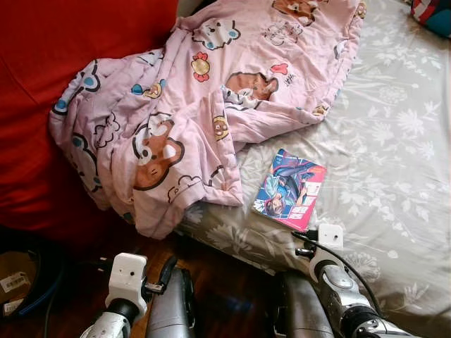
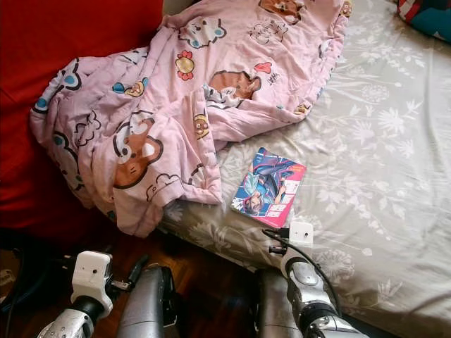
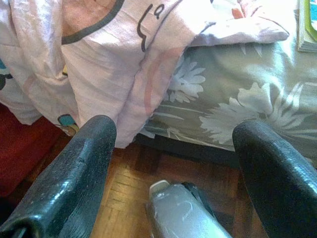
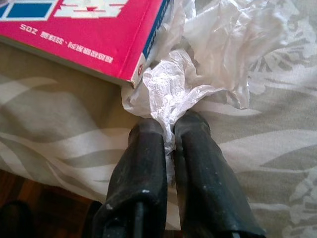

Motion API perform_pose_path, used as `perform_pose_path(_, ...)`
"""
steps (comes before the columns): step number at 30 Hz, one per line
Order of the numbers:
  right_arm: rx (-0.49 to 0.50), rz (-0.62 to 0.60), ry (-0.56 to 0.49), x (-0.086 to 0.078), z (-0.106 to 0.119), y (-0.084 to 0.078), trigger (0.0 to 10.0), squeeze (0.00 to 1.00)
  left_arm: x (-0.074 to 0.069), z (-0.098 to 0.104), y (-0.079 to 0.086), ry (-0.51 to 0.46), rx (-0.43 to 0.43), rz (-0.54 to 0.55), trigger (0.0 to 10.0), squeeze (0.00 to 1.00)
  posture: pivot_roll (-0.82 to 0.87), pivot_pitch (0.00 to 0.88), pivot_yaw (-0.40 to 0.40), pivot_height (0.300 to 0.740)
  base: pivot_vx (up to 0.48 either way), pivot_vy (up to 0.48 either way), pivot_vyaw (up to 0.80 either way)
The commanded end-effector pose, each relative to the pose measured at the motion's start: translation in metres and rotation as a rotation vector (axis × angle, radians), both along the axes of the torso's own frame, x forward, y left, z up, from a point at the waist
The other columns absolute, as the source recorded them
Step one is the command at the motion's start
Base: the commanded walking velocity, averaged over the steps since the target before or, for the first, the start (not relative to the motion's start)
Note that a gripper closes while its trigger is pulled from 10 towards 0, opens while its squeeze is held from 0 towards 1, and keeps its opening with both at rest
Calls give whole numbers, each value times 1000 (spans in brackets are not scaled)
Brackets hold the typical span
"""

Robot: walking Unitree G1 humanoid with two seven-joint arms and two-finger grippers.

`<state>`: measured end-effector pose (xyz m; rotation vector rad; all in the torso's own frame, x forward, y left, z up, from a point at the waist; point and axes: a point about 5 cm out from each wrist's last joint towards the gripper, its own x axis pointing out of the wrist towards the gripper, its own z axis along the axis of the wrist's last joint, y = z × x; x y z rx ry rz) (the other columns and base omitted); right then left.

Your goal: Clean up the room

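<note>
I look down at a bed (image 1: 394, 141) with a grey sheet printed with white flowers. A pink blanket (image 1: 211, 91) with cartoon bears lies crumpled across the upper left of the frame, and one part of it hangs over the bed edge toward the dark wooden floor (image 1: 225, 289). Behind it, at the far left, there is a red surface (image 1: 42, 105); I cannot tell if it is a wall or a cushion. A book (image 1: 289, 186) with a colourful illustrated cover lies flat on the sheet, just right of the blanket's lower edge, near the centre of the frame.

My right hand (image 4: 171, 136) is at the lower right of the head view, at the edge of the bed just below the book. In the right wrist view its two black fingers (image 4: 143, 163) are pressed together and they pinch a piece of crumpled see-through plastic (image 4: 198, 69). This plastic lies on the sheet and touches the corner of the book, whose cover is partly magenta.

My left hand (image 3: 173, 148) is low at the lower left, above the floor beside the bed. Its fingers (image 3: 74, 168) are spread wide apart with nothing between them. It looks toward the hanging part of the blanket and the side of the bed.
</note>
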<state>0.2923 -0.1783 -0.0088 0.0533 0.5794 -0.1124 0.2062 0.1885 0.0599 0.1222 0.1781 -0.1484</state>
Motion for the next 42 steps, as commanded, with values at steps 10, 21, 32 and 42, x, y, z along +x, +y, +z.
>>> perform_pose_path(10, -15, 23, -22, 2, 2, 3, 0, 0, 11, -16, 4, 35, 1, 37, 10000, 0, 3, 229, 15, 618, 0, 0, 0)
perform_pose_path(21, -94, -54, -146, 3, 14, -22, 0, 0, 33, -17, -1, 1, -25, 59, 10000, 0, -38, 168, -9, 618, 0, 0, 0)
perform_pose_path(32, -75, -25, -418, -5, 31, -14, 4431, 0, 42, -22, -5, -24, -43, 90, 10000, 0, -66, 118, -41, 618, 0, 0, 0)
perform_pose_path(42, -11, 17, -393, -13, 23, -3, 10000, 0, 42, -26, 3, -28, -51, 143, 10000, 0, -66, 88, -44, 618, 0, 0, 0)
